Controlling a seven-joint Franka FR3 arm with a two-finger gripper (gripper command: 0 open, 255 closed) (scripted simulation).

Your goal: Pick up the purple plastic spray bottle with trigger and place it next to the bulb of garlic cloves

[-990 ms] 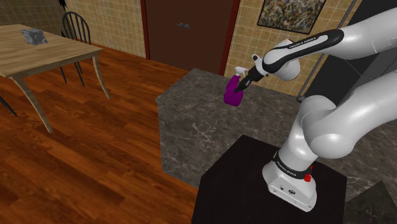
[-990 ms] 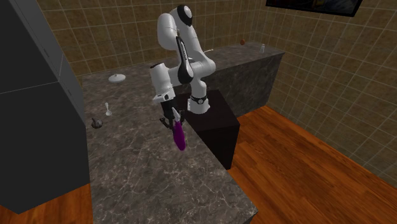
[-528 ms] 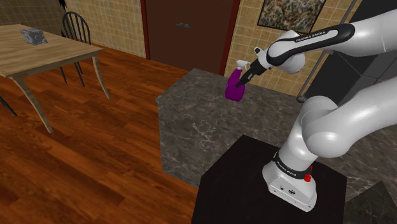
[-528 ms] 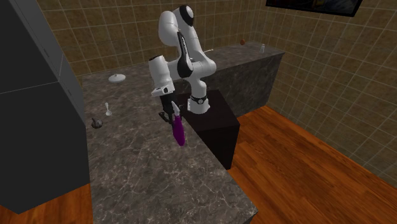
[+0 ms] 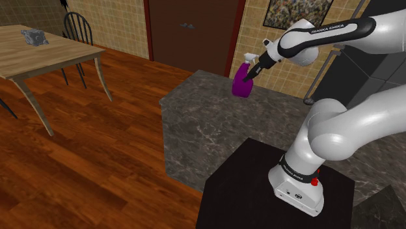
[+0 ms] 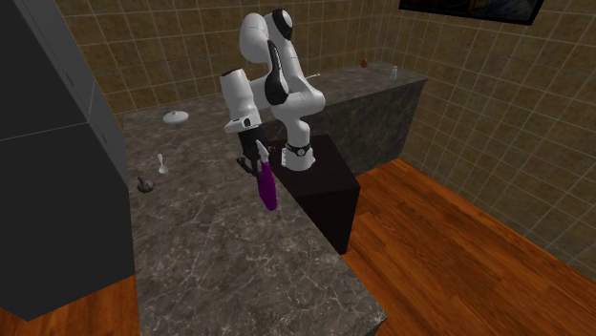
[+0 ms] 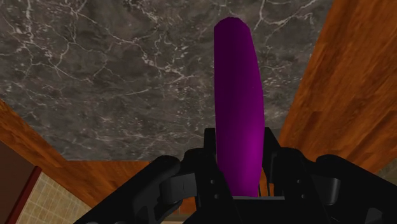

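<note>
The purple spray bottle (image 5: 242,84) with its white trigger head hangs in the air over the dark marble counter (image 5: 208,123), base down and tilted. My gripper (image 5: 253,72) is shut on its upper part. In the second exterior view the bottle (image 6: 268,189) dangles below the gripper (image 6: 256,165), beside the stand. In the wrist view the bottle's purple body (image 7: 238,95) runs out between the two black fingers (image 7: 208,156), which clasp it. A pale round thing (image 6: 174,116) lies at the back of the counter; I cannot tell whether it is the garlic.
A small white item (image 6: 160,163) and a dark grey one (image 6: 145,184) sit on the counter near a tall dark cabinet (image 6: 57,162). The black stand (image 6: 320,186) adjoins the counter. A wooden table (image 5: 45,52) and chair (image 5: 78,26) stand across the wood floor.
The arm has lifted and swung the held bottle up and toward the shoulder view's right, nearer the tiled wall. The grip has stayed the same.
</note>
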